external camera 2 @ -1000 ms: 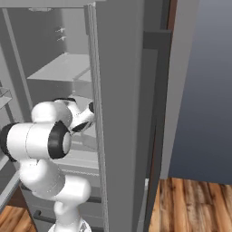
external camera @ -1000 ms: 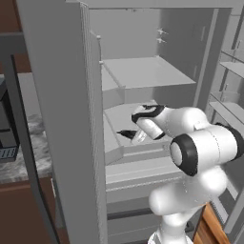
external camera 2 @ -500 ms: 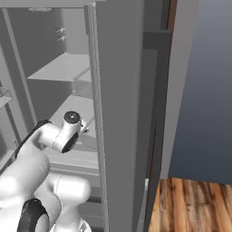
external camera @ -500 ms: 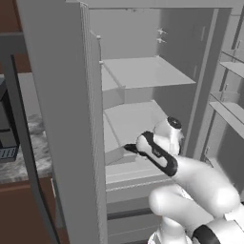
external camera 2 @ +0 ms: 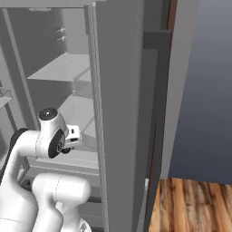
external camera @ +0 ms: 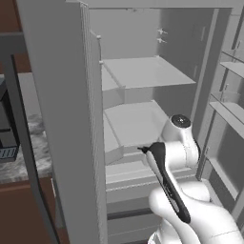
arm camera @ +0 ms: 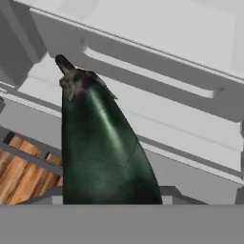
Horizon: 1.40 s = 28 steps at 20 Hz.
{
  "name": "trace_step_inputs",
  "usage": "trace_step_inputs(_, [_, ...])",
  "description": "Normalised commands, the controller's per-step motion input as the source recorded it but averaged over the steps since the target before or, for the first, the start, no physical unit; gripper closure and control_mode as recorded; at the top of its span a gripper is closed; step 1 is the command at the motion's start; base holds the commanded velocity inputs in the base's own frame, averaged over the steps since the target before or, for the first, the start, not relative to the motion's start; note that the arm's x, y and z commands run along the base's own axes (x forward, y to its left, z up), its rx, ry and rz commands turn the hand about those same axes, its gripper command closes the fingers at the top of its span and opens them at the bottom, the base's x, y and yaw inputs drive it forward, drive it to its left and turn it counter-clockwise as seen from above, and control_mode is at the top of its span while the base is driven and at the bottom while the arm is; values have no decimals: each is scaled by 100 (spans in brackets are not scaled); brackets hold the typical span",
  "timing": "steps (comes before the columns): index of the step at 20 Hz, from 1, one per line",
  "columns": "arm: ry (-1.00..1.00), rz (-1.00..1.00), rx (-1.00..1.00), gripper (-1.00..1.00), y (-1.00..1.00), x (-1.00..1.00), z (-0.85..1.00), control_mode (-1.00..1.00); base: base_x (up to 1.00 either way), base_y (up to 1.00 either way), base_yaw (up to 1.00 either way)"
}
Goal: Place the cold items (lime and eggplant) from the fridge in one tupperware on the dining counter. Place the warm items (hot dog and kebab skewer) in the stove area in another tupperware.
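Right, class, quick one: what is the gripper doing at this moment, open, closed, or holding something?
Gripper: closed on the eggplant, in front of the open fridge.

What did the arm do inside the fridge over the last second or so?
The arm drew down and back out from the fridge's middle shelf, carrying the eggplant gripped in its end effector. The grip did not change. The fridge shelves and open doors stayed as they were.

Bare grey fridge shelves [external camera: 143,71]
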Motion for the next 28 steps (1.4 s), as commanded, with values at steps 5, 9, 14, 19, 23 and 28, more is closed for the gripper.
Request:
trace_step_inputs(5, [-7, -47, -1, 100, -49, -89, 10, -100, 0, 0, 0])
trace_step_inputs(9, [-22, -33, 0, 100, -19, -59, 0, -100, 0, 0, 0])
trace_step_inputs(14, [-9, -17, 0, 100, -4, -21, 0, 100, -21, -6, -12])
trace_step_inputs(19, [0, 0, 0, 100, 0, 0, 0, 100, -74, -8, -32])
trace_step_inputs(23, [0, 0, 0, 100, 0, 0, 0, 100, -95, 0, -28])
trace_step_inputs(28, [0, 0, 0, 100, 0, 0, 0, 100, -94, -14, -35])
